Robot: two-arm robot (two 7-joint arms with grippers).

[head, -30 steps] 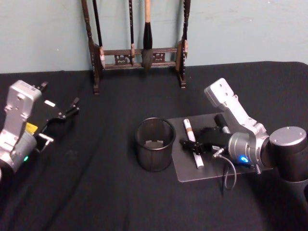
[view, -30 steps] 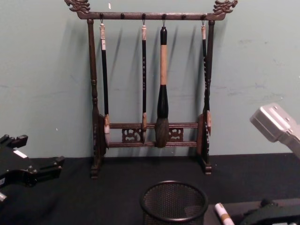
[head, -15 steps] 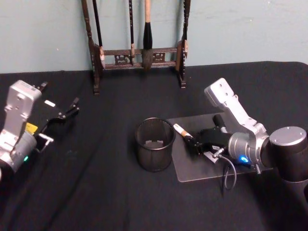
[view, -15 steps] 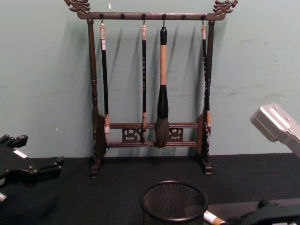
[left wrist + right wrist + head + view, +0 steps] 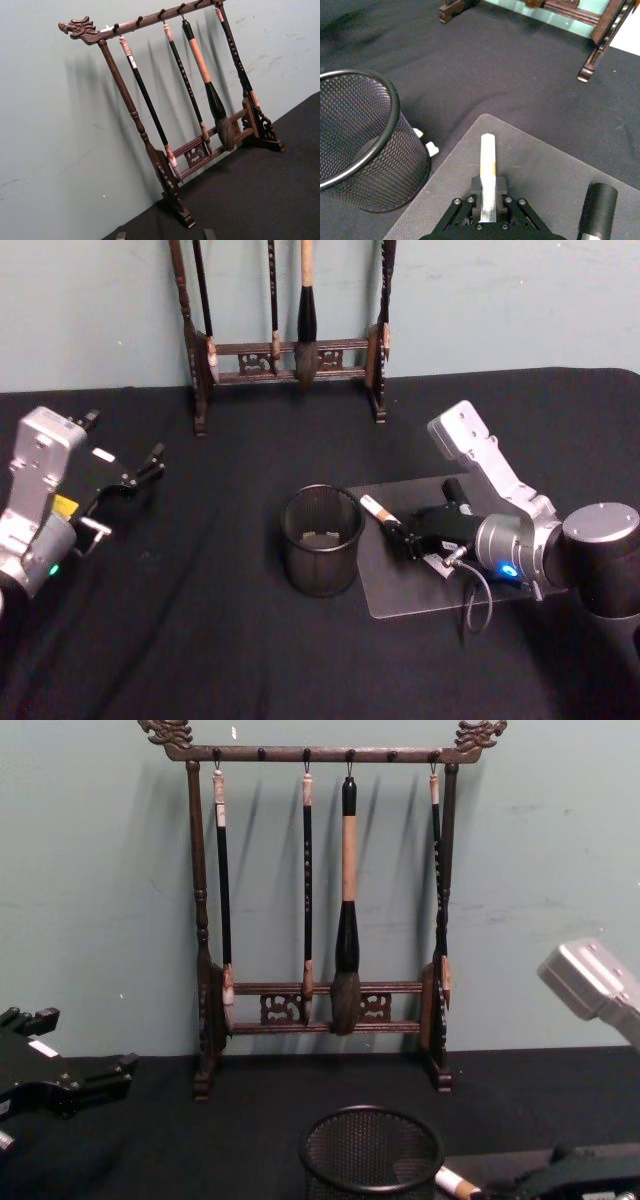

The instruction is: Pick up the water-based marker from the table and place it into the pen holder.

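The water-based marker (image 5: 378,514) is white with an orange band, and my right gripper (image 5: 400,537) is shut on it. It sticks out from the fingers toward the pen holder (image 5: 322,540), a round black wire-mesh cup on the black cloth. In the right wrist view the marker (image 5: 487,172) points forward from the gripper (image 5: 487,200) over the grey mat (image 5: 545,170), and the pen holder (image 5: 360,135) stands close beside it. In the chest view the marker tip (image 5: 455,1184) sits just right of the pen holder (image 5: 372,1152). My left gripper (image 5: 140,472) rests at the far left of the table.
A tall dark wooden brush rack (image 5: 285,325) with several hanging brushes stands at the back by the wall. A black cylinder (image 5: 596,210) lies on the grey mat (image 5: 400,592) beside my right gripper. Bare black cloth lies left of the cup.
One second ago the marker lay on the mat with my right gripper around it. It then turned in the fingers to point at the pen holder. Since half a second ago little has moved.
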